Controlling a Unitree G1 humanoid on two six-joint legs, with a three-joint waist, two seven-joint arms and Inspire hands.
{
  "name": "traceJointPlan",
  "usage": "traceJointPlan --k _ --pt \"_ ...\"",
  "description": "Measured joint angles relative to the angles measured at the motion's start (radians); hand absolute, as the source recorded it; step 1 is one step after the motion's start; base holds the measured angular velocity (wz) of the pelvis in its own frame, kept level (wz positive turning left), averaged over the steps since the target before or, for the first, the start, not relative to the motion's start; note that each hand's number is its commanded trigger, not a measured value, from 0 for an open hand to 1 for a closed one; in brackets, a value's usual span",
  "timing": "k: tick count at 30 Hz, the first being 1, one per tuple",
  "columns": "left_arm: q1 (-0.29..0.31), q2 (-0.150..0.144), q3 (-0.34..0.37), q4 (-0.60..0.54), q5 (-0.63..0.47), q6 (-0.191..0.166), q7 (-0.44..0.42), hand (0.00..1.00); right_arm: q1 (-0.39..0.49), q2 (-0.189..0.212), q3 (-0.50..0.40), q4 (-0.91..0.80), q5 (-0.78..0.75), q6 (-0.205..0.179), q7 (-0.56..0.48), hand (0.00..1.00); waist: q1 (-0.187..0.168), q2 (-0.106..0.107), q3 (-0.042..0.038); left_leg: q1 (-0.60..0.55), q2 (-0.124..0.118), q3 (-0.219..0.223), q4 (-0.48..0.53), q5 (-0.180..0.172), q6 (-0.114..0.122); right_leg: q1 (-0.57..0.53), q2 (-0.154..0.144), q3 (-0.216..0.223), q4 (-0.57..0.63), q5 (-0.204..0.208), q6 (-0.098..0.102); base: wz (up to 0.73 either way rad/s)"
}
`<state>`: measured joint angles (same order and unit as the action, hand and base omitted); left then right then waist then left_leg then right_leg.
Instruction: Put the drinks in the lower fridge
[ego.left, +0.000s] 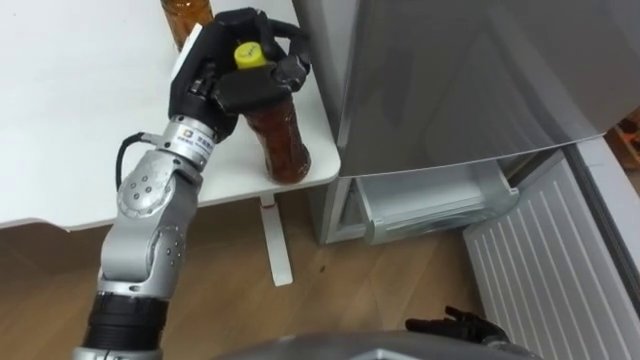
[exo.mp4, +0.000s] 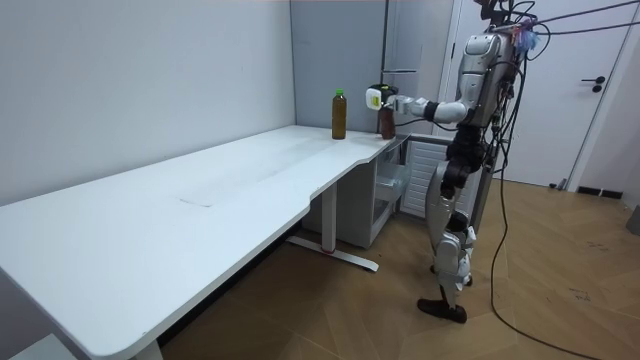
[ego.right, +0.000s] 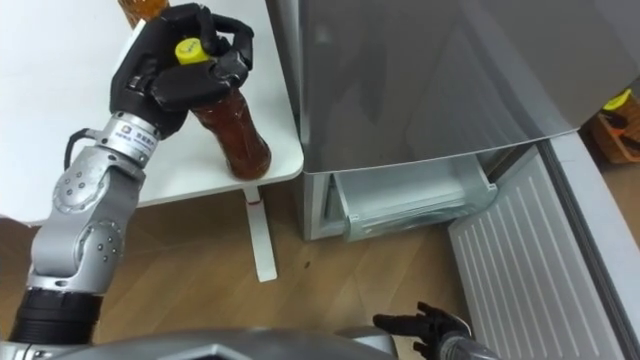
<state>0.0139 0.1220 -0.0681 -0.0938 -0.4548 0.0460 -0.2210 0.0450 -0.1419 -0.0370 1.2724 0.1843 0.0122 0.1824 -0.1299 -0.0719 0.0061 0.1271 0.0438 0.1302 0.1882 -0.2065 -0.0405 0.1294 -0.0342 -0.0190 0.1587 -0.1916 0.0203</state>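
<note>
Drinks were two brown-filled bottles at the fridge end of the desk, one of them in the robot's left hand. In the room view the robot stood upright at that end, with its left arm reached out over the corner.

Right of the left hand's fingers (ego.left: 291, 68) rose the grey fridge (ego.left: 470, 80). Its lower door (ego.left: 540, 270) hung open well below and to the right of them, white ribbed lining showing. A pale drawer (ego.left: 430, 205) sat in the opened lower compartment. The white desk (ego.left: 80, 100) spread out to the left of and beneath the fingers.

The held bottle (ego.left: 282, 140) hung down from the fingers with its base over the desk's corner nearest the fridge. Whether it touched the top was unclear. The second bottle (ego.left: 185, 15) stood on the desk just beyond the fingers, apart from the first.

The left hand (ego.left: 225, 80) had its fingers curled round the held bottle's neck and shoulder. The yellow cap (ego.left: 248, 54) showed between them. The right hand (ego.left: 465, 325) hung low, far below those fingers, its own fingers loosely straight and holding nothing.
</note>
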Motion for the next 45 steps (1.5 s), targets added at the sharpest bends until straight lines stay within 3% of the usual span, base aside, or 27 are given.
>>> traceJointPlan --k 5,8,12,16,19,25,30,39,45 --pt "-0.001 -0.001 -0.024 0.021 -0.108 0.001 0.013 1.00 -0.017 0.002 0.073 -0.042 -0.016 0.002 -0.032 0.00 0.003 0.004 0.0024 -0.013 0.005 0.004 0.002 0.000 0.000 -0.020 0.003 0.002 0.012 0.001 -0.002 -0.03" --pt "-0.001 -0.010 -0.036 0.037 -0.152 0.005 0.013 1.00 -0.010 0.006 0.097 -0.107 -0.062 0.013 -0.047 0.00 0.025 0.011 0.0012 -0.012 0.008 0.015 0.002 0.000 0.000 -0.028 0.007 0.016 0.016 0.002 -0.003 -0.12" --pt "-0.001 -0.013 -0.038 0.068 -0.221 0.013 0.014 1.00 -0.013 0.036 0.122 -0.193 -0.127 0.011 -0.036 0.00 0.029 0.013 0.0008 -0.008 0.013 0.021 0.002 0.000 0.000 -0.027 0.012 0.016 0.019 0.005 -0.007 -0.03" --pt "-0.001 -0.012 -0.054 0.086 -0.260 0.015 0.016 1.00 -0.013 0.040 0.154 -0.296 -0.155 0.022 -0.016 0.00 0.050 0.018 0.0018 -0.012 0.013 0.024 0.003 0.000 0.000 -0.037 0.011 0.016 0.028 0.005 -0.007 -0.04" --pt "0.000 -0.009 -0.057 0.086 -0.301 0.020 0.016 1.00 0.001 0.041 0.180 -0.474 -0.174 0.053 0.020 0.00 0.056 0.018 0.0020 -0.012 0.013 0.024 0.004 0.000 0.000 -0.037 0.011 0.016 0.029 0.005 -0.007 0.00" --pt "0.001 -0.008 -0.090 0.086 -0.300 0.020 0.005 1.00 0.023 0.052 0.218 -0.773 -0.190 0.056 0.091 0.00 0.071 0.026 0.0074 -0.011 0.013 0.022 0.009 0.000 0.000 -0.031 0.011 0.015 0.027 0.005 -0.007 0.01" --pt "0.026 0.000 -0.105 0.090 -0.300 0.020 -0.023 1.00 0.056 0.042 0.240 -0.844 -0.188 0.072 0.141 0.00 0.082 0.035 0.0136 -0.010 0.013 0.021 0.008 0.000 0.000 -0.031 0.011 0.015 0.028 0.005 -0.007 0.00" --pt "0.027 0.055 -0.162 0.107 -0.299 0.019 -0.036 1.00 0.058 -0.005 0.282 -1.010 -0.187 0.089 0.254 0.00 0.081 0.035 0.0129 -0.014 0.013 0.021 0.010 0.000 0.000 -0.032 0.009 0.010 0.029 0.005 -0.007 0.00" --pt "0.030 0.061 -0.175 0.120 -0.299 0.019 -0.058 1.00 0.060 -0.048 0.278 -1.058 -0.189 0.121 0.339 0.00 0.080 0.034 0.0123 -0.018 0.013 0.021 0.010 0.000 0.000 -0.035 0.009 0.010 0.035 0.005 -0.007 0.00"
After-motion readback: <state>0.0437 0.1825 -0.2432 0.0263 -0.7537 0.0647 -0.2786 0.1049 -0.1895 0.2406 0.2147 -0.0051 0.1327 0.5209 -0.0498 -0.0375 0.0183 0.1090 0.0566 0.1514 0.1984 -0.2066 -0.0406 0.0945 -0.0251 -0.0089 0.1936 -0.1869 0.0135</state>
